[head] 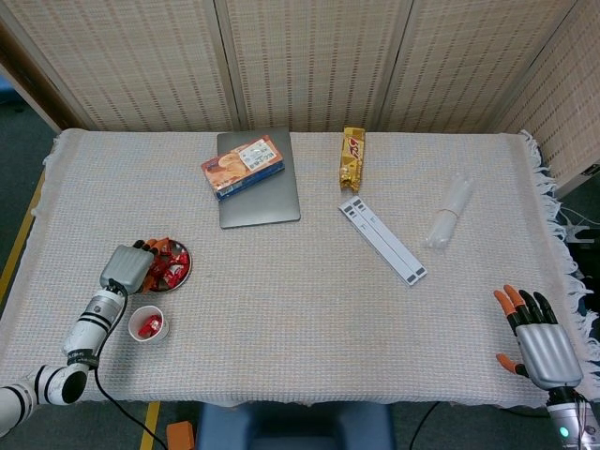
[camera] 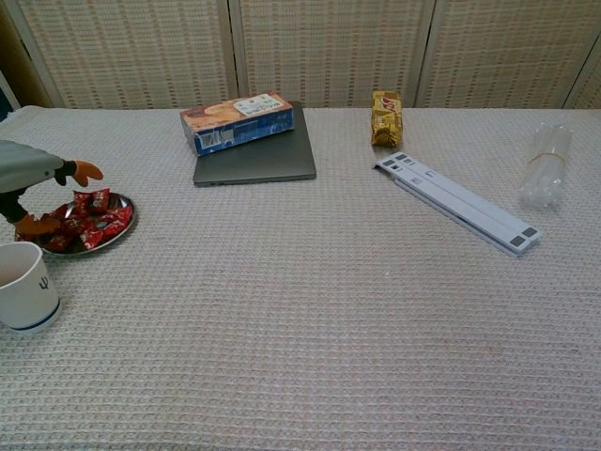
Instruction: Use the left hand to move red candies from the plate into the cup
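Observation:
Red candies (head: 174, 268) lie piled on a small metal plate (head: 186, 273) near the table's left front; in the chest view the candies (camera: 97, 218) fill the plate (camera: 123, 225) too. My left hand (head: 129, 265) hovers over the plate's left side with its fingers apart. One fingertip (camera: 87, 171) points out above the candies, and another fingertip (camera: 38, 225) reaches down to the plate's near-left edge. Red candy shows between the fingers. The white cup (head: 148, 323) stands just in front of the plate with red candy inside; the chest view shows the cup (camera: 26, 287) at its left edge. My right hand (head: 537, 341) rests open at the front right.
A grey laptop (head: 259, 187) with a biscuit box (head: 242, 166) on it lies at the back. A yellow snack bag (head: 352, 157), a white folded stand (head: 382, 239) and a clear plastic bottle (head: 448, 214) lie to the right. The table's left edge runs close to the plate.

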Tool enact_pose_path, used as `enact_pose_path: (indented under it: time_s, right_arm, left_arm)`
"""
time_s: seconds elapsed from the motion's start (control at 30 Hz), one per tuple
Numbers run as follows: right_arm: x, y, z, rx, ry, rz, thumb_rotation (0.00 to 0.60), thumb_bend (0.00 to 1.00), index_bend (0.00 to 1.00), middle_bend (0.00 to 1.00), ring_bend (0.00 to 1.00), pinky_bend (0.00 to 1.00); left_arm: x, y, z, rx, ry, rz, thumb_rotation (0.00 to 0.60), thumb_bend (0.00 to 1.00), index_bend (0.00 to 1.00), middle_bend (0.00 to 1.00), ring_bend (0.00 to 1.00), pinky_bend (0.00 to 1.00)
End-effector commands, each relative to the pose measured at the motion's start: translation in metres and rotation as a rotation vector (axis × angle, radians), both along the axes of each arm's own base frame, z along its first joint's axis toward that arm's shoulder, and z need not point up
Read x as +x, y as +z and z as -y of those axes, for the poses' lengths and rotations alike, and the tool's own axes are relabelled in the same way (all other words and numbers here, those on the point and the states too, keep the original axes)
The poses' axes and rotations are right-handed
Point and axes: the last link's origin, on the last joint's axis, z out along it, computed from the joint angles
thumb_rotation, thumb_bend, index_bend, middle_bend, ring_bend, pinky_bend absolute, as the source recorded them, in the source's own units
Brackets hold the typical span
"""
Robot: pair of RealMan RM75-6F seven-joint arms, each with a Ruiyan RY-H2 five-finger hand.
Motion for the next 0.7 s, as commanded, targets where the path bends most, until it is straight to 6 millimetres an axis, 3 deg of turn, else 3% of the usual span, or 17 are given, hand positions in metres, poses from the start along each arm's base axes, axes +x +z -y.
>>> enact_pose_path:
  time_s: [0.03, 0.3, 0.7]
  right_arm:
    - [0.0, 0.0, 0.0, 0.002, -0.001, 0.001, 0.6, 0.06, 0.0, 0.0, 0.0, 0.0]
    - [0.0, 0.0, -0.001, 0.002, 0.002, 0.004, 0.6, 0.06, 0.0, 0.0, 0.0, 0.0]
    - [0.0, 0.0, -0.001, 0.005, -0.001, 0.002, 0.6, 0.06, 0.0, 0.0, 0.0, 0.0]
  left_arm:
    - [-0.004, -0.005, -0.001, -0.029, 0.021, -0.044, 0.6, 0.39, 0.15, 0.14, 0.2, 1.0]
    - [-0.008, -0.014, -0.002, -0.047, 0.04, -0.097, 0.6, 0.39, 0.19, 0.17, 0.26, 1.0]
    - [-0.009, -0.023, -0.003, -0.032, 0.018, -0.133, 0.6, 0.4, 0.35, 0.32, 0.41, 1.0]
